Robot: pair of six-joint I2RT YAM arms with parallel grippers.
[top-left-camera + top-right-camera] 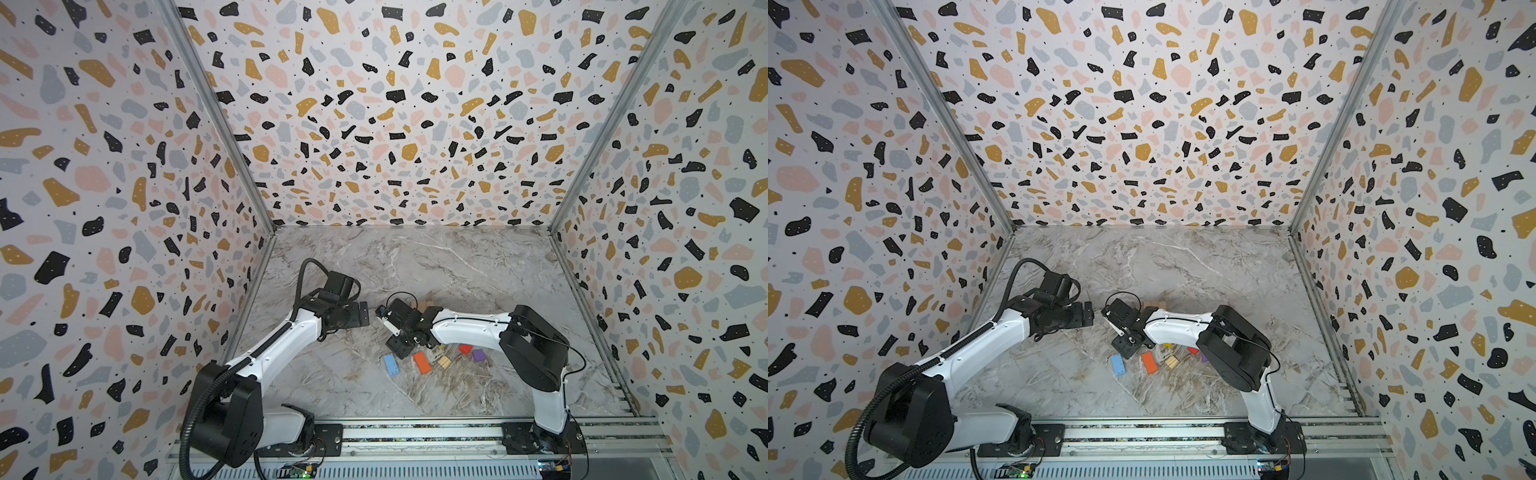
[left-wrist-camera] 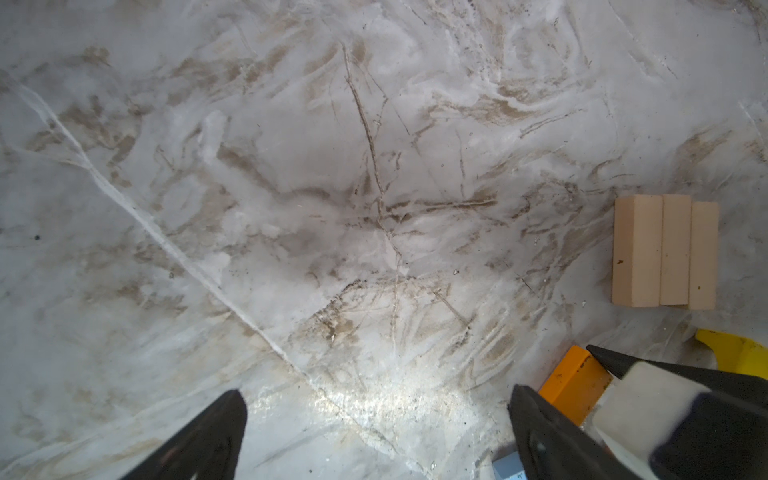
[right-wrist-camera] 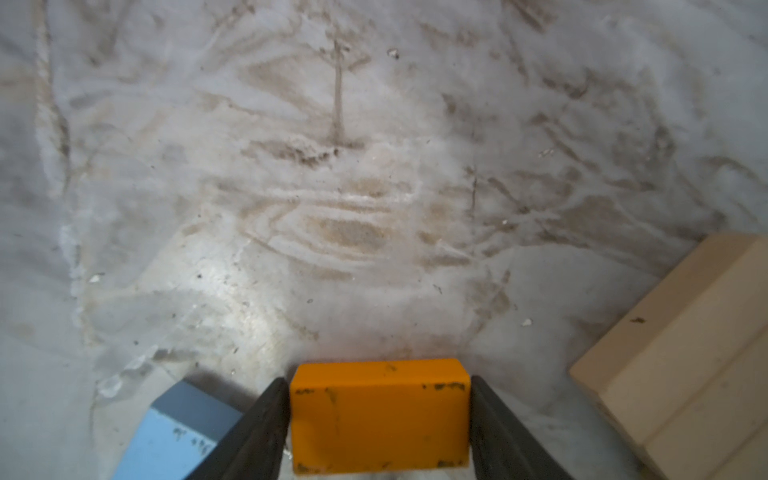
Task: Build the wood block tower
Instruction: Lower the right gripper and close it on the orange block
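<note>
An orange block sits between the two black fingers of the right gripper. The jaws are partly closed and lie flat against two opposite sides of the block. The block rests on the marble table. In both top views the gripper covers this block, close to the middle of the table. Just on its near-left side lies a light blue block, flat on the marble and tilted. On its far side, three tan blocks lie flat side by side with their long faces touching, as one row. In both top views only a strip of them shows beyond the right arm. A yellow piece peeps out from under that arm, to the right of the gripper, and most of it is hidden. On the near side of the arm the loose pieces run from left to right. After the blue one come a red-orange block, a tan cube, a red cube and a purple cube. The last two lie just beside each other. The left gripper has its jaws spread wide with nothing between them. It hangs over bare marble to the left of the right gripper, near it but apart.
</note>
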